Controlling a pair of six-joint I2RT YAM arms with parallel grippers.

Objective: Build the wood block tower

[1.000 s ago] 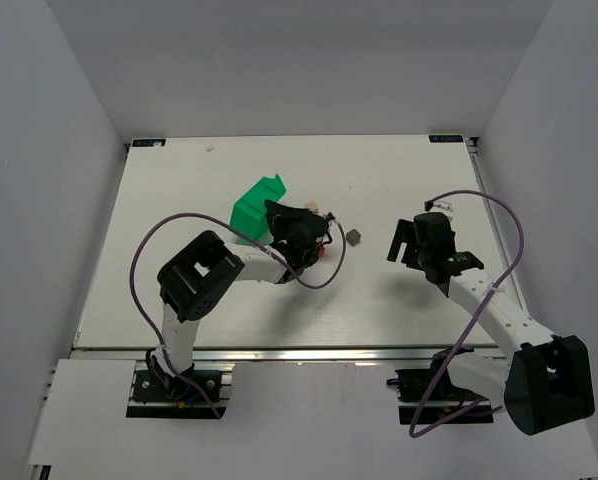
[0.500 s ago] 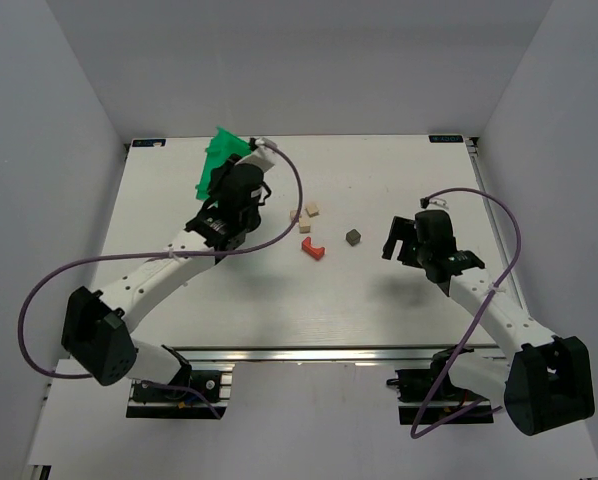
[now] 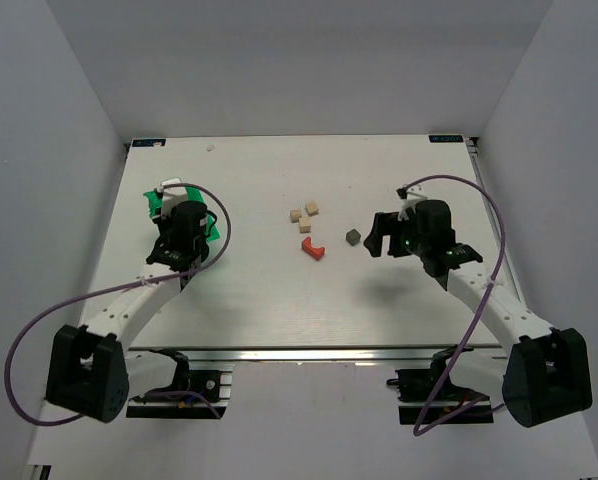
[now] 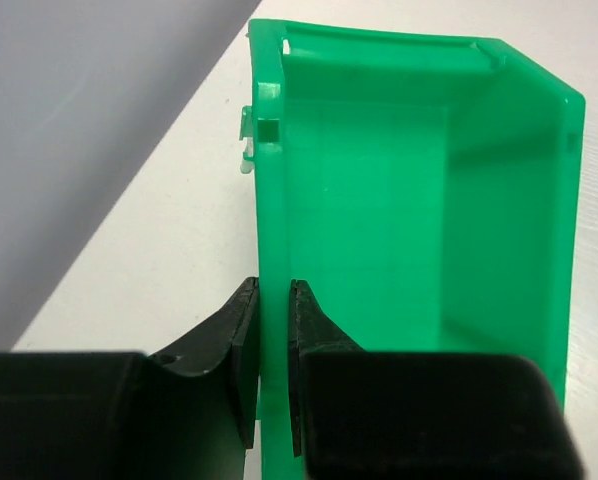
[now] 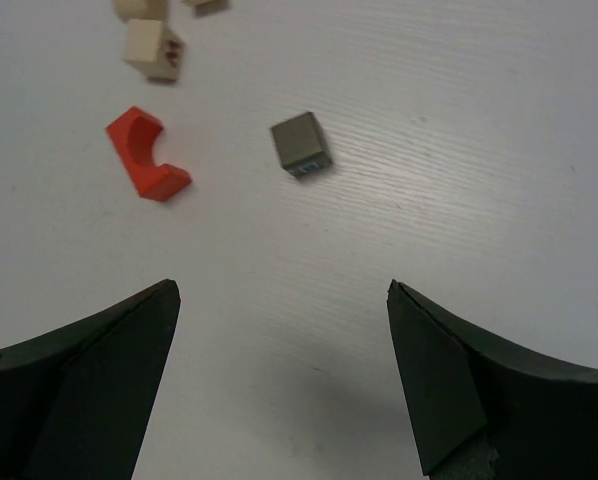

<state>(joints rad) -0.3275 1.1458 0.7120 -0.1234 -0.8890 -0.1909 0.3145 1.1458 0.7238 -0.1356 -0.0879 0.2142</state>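
While all lie unstacked | red-orange arch [image 5: 147, 155] | grey-brown cube [image 5: 301, 145] | beige cubes [image 5: 151, 48]

Looks like a robotics lab test cell. Shows a white table [image 3: 279, 300] boxed in by plain grey panels [image 3: 49, 150], with a left arm [image 3: 129, 300] and right arm [image 3: 489, 305] bolted to a metal rail [image 3: 309, 354] at its near edge, trailing loose purple cables [image 3: 484, 200].
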